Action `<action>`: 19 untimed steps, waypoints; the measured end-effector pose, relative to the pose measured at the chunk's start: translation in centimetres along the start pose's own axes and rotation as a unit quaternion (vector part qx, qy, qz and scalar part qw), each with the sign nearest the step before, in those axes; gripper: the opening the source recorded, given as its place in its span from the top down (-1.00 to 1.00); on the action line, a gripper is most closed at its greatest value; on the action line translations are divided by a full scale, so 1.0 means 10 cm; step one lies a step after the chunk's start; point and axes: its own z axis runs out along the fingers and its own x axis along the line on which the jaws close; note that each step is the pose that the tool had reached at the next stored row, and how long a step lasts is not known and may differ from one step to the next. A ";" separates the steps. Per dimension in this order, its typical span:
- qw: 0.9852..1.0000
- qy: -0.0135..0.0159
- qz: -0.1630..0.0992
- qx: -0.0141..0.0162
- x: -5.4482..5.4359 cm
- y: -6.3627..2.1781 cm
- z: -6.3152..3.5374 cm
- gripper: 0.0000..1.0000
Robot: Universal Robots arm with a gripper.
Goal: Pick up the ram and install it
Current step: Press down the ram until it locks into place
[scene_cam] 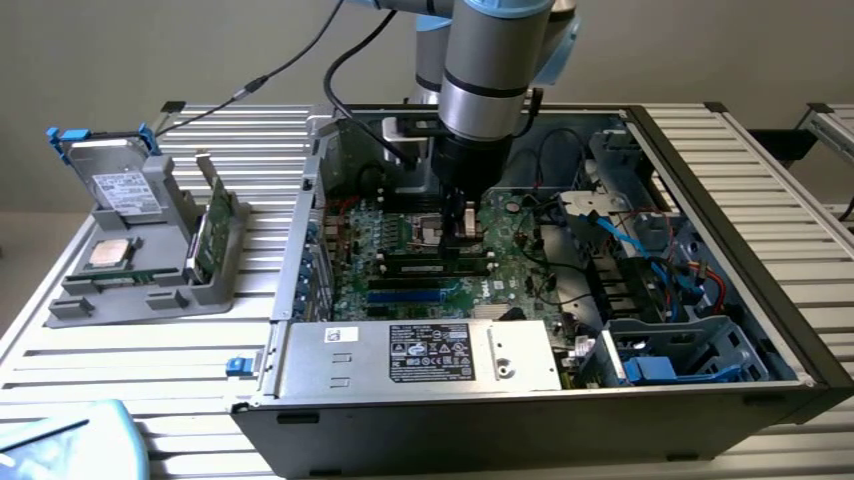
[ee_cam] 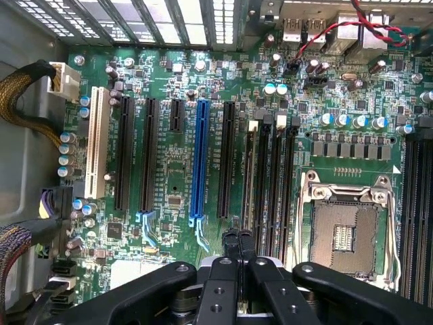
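1. Sitting nearest in the exterior view, a grey power supply with a black label fills the front of the open computer case, which lies on the slatted desk.
2. Behind it lies the green motherboard, with a blue slot among black ones and an open processor socket.
3. The gripper hangs low over the middle of the board, clenched with its fingertips pressed together and nothing visible between them. In the wrist view they sit just above the narrow black memory slots beside the socket.
4. On the exterior view's left, outside the case, a grey holder rests on the desk. The ram stands on edge in a memory slot on the board, right under the gripper.
5. The same holder carries a square silver chip and, further back, a boxy drive with a white label.
6. Farthest back, the arm rises out of the case.
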 end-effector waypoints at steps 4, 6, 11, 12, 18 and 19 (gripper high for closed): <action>1.000 -0.002 0.022 -0.001 0.00 0.000 0.002 0.79; 0.999 -0.004 0.039 -0.001 0.00 0.000 0.004 0.79; 0.997 -0.007 0.081 -0.003 0.00 -0.001 0.011 0.79; 0.996 -0.008 0.090 -0.003 0.00 -0.001 0.012 0.79; 0.990 -0.013 0.143 -0.005 0.00 -0.002 0.023 0.79; 0.988 -0.014 0.151 -0.006 0.00 -0.002 0.026 0.79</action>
